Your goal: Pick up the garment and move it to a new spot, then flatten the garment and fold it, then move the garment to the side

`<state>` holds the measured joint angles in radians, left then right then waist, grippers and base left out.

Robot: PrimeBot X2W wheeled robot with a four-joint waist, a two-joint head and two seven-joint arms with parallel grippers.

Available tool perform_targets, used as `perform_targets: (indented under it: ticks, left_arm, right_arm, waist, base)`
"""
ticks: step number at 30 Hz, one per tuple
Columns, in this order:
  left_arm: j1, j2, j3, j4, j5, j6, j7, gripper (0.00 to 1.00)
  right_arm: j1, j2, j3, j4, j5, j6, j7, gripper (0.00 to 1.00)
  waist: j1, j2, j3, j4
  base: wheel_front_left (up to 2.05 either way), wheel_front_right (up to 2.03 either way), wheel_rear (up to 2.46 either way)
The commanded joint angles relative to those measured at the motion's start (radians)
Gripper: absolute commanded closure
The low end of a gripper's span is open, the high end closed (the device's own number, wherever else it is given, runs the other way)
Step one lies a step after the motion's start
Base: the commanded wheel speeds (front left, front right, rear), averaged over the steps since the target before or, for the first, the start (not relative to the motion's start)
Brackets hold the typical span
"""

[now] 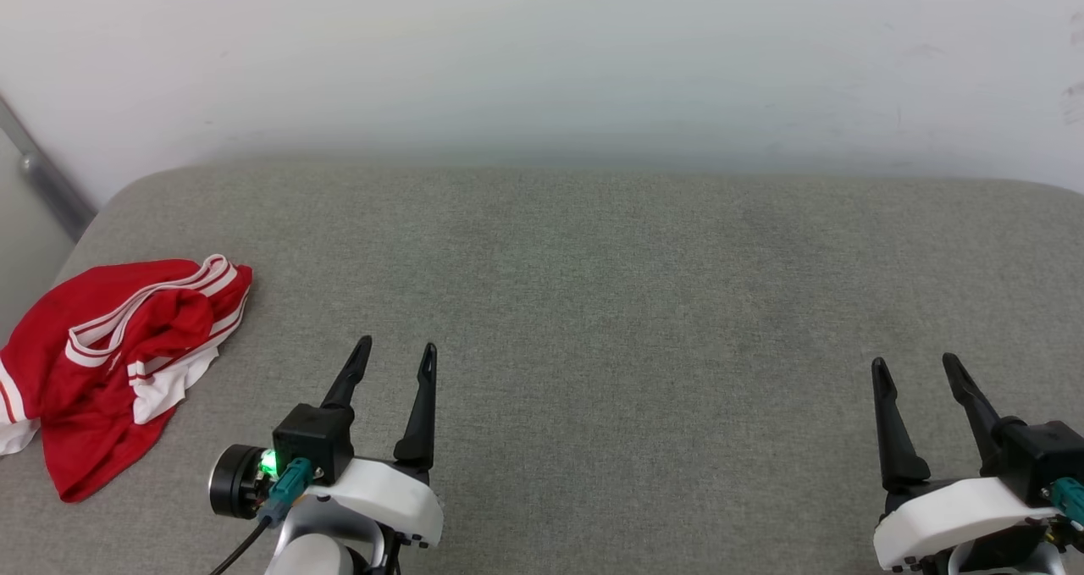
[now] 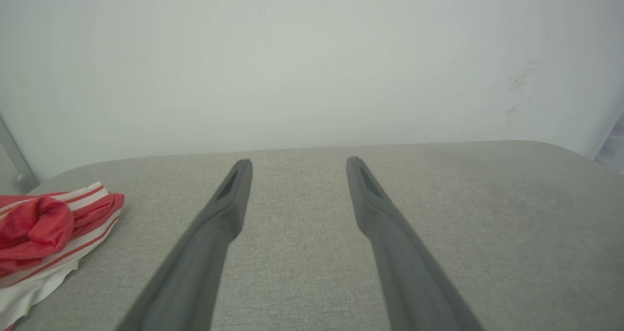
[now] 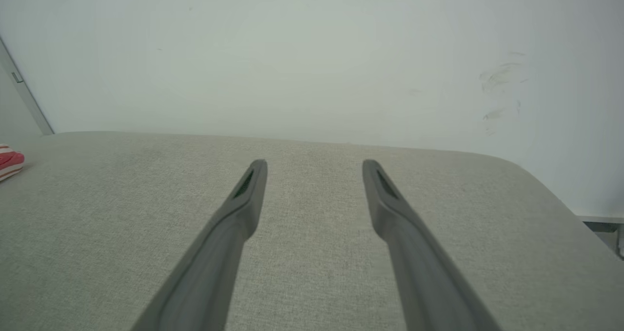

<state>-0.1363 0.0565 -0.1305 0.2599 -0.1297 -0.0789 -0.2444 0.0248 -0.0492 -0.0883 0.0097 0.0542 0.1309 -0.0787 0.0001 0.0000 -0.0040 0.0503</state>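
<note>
The garment [image 1: 118, 355], red with white sleeves and red-white striped trim, lies crumpled at the left end of the grey padded surface [image 1: 593, 304]. Its lettering is hidden in the folds. My left gripper [image 1: 396, 351] stands open to the right of it, apart from the cloth, with nothing between its fingers. In the left wrist view the garment [image 2: 44, 233] lies at the left edge, beside the open left gripper [image 2: 298, 164]. My right gripper [image 1: 913, 363] is open and empty at the lower right, far from the garment. A corner of the garment [image 3: 9, 161] shows in the right wrist view, left of the right gripper [image 3: 314, 165].
A pale wall [image 1: 542, 58] rises straight behind the padded surface. A grey metal bar [image 1: 47, 187] slants down at the far left, beyond the surface's rounded corner. Bare grey fabric stretches between and ahead of both grippers.
</note>
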Motion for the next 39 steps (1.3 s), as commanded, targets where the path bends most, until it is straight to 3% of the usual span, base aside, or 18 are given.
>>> perform_targets:
  ticks: [1, 9, 21, 28, 39]
  left_arm:
    - [-0.014, 0.003, -0.002, -0.003, 0.021, 0.003, -0.008, 0.0]
    - [-0.016, 0.002, -0.002, 0.006, 0.069, 0.008, -0.023, 0.0]
    - [-0.028, -0.001, 0.012, 0.023, 0.048, 0.012, -0.021, 0.0]
    - [-0.039, 0.002, 0.038, 0.034, 0.032, 0.022, -0.021, 0.0]
    - [-0.037, 0.013, 0.103, 0.043, 0.014, 0.042, -0.021, 0.0]
  right_arm:
    - [0.011, -0.002, -0.002, -0.004, -0.017, 0.0, -0.008, 0.0]
    - [0.015, -0.002, 0.003, -0.003, -0.066, 0.0, -0.02, 0.0]
    - [0.006, -0.002, -0.002, 0.004, -0.054, 0.0, -0.022, 0.0]
    - [-0.01, -0.001, 0.024, -0.003, -0.045, 0.0, -0.02, 0.0]
    - [-0.025, -0.001, 0.068, 0.001, -0.035, 0.0, -0.023, 0.0]
  waist:
    - [-0.0001, 0.0, 0.0, 0.0]
    - [-0.0001, 0.0, 0.002, 0.003]
    - [-0.0001, 0.0, 0.01, 0.038]
    - [-0.0001, 0.0, 0.021, 0.131]
    - [-0.0001, 0.0, 0.021, 0.339]
  base:
    - [0.0, 0.0, 0.0]
    - [0.0, 0.0, 0.0]
    - [0.0, 0.0, 0.0]
    - [0.0, 0.0, 0.0]
    - [0.0, 0.0, 0.0]
